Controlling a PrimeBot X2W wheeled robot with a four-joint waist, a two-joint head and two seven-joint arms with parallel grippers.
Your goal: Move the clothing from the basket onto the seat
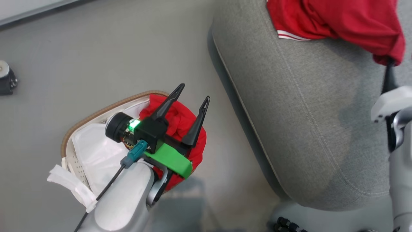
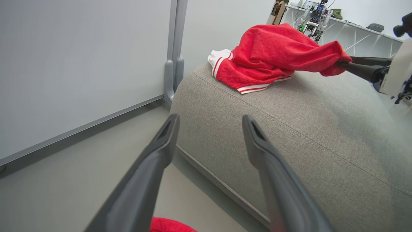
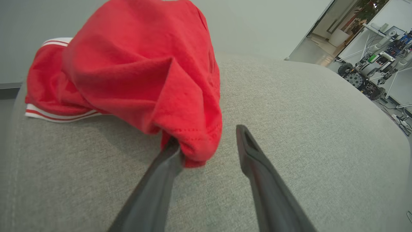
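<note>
Resting on the seat (image 1: 305, 112), the clothing (image 3: 138, 64) is a soft, bright red heap of fabric. It has deep folds and a hem of thin red and white stripes lying flat on the cushion. The seat is covered in coarse grey woven cloth, with a rounded edge and a stitched seam along it.

My right gripper (image 3: 207, 137) is spread open just above the cushion. One corner of the clothing hangs over the tip of one finger. The other finger is bare beside the fabric, so nothing is pinched between them.

My left gripper (image 1: 194, 91) is released too, its long dark pointed fingers wide apart and empty, above the basket (image 1: 96, 114) on the smooth grey floor (image 1: 80, 64). The basket is oval, of white perforated plastic, with a brown woven rim and a crumpled white liner (image 1: 96, 151). A second red bundle (image 1: 180, 122) fills its end nearest the seat, under my left fingers. Whether they touch it I cannot tell.
</note>
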